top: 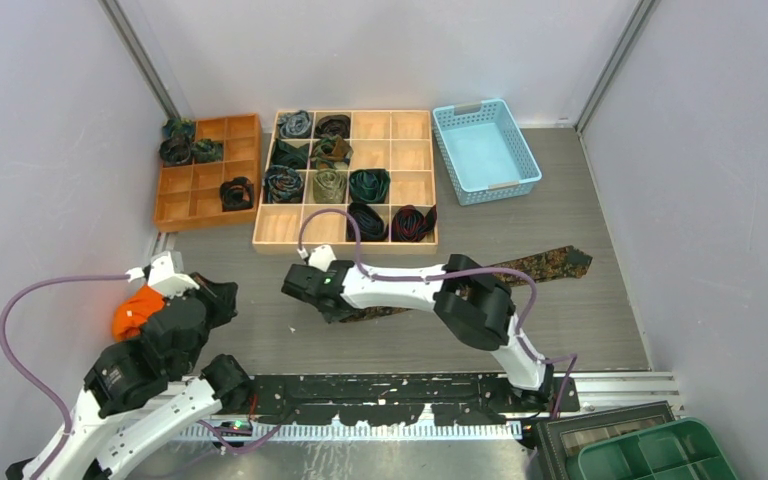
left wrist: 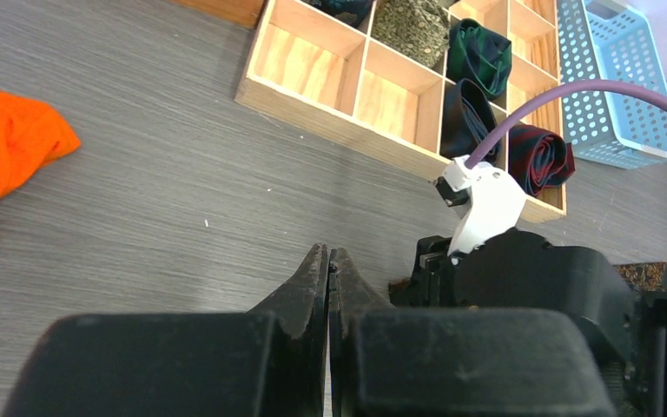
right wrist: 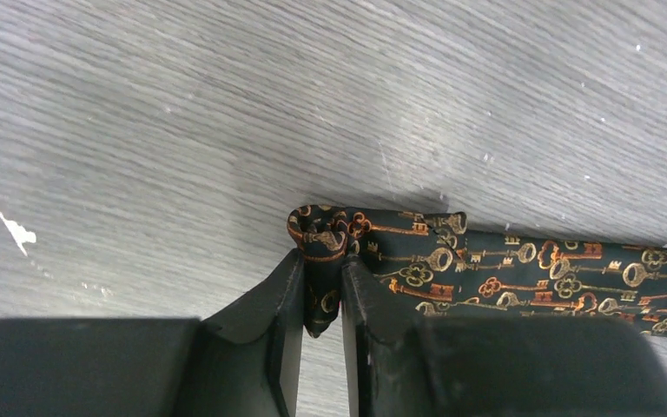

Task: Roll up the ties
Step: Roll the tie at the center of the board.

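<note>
A long dark tie with a gold and orange key pattern (top: 540, 264) lies flat across the grey table, running from upper right toward the middle. My right gripper (top: 312, 292) is shut on its narrow end, which shows as a small folded curl (right wrist: 323, 236) pinched between the fingers. My left gripper (left wrist: 328, 261) is shut and empty, held above bare table left of the right arm. Several rolled ties (top: 368, 186) sit in the compartments of the light wooden box (top: 345, 243), among them a red one (left wrist: 540, 156).
An orange wooden divider tray (top: 186, 200) with a few rolled ties stands at the back left. A blue plastic basket (top: 484, 150) stands at the back right. An orange cloth lump (top: 135, 312) lies by the left arm. A green bin (top: 660, 455) sits at the near right.
</note>
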You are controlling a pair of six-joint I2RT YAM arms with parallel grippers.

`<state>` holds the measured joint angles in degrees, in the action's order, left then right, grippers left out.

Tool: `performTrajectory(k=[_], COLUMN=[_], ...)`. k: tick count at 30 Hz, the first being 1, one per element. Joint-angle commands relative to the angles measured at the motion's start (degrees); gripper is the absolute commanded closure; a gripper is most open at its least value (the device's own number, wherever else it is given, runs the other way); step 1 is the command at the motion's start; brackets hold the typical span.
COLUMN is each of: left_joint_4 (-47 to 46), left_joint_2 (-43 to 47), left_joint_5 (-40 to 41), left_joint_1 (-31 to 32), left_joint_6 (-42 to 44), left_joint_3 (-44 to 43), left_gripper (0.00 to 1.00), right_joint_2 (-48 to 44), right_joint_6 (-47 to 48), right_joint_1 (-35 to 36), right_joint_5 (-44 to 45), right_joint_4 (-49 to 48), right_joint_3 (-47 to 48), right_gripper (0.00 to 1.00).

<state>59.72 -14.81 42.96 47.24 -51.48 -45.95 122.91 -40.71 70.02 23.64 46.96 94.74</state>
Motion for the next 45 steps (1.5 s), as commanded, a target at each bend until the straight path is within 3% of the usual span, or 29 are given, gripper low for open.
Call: performTrajectory(k=[1,6,11,23,31,45], left_joint_4=[-7.2,-11.1,-15.4,-26.1,-30.9,-37.0], left_joint_2=[-2.9,-6.4,-10.7,-21.6,-26.2,-32.6], left_joint_5=[-1.9,-2.8,-3.8,-8.3,-11.3,-14.2], left_joint_1=[0.0,0.0,0.0,0.0,0.0,0.0], left_joint_6=[2.6,4.7,6.6,9.3,9.8,9.2], left_joint_3=[0.0,-0.5,-0.7,-0.9,-0.2,2.9], left_gripper=[1.00,1.00,1.00,1.00,1.00,1.00], right_joint_2=[-11.2,-21.1,-24.7,-25.2,-29.7,-29.7], right_joint_6=[-0.8,-4.1,-9.1,-21.9,-23.0,-14.8], right_joint_1=[-2.8,-7.5,-12.1,-19.7,-23.2,-28.0], right_joint_5=[-6.9,-21.1,-34.3,-48.5,-50.0,-47.6], right_joint_4=[-12.7,-26.6,-34.5,-60.5,-64.0,-55.3], right_joint_3=[-9.0,-19.4,-27.1,-45.0,-51.4,-54.0], right_gripper=[0.75,0.76,0.76,0.77,0.77,0.77])
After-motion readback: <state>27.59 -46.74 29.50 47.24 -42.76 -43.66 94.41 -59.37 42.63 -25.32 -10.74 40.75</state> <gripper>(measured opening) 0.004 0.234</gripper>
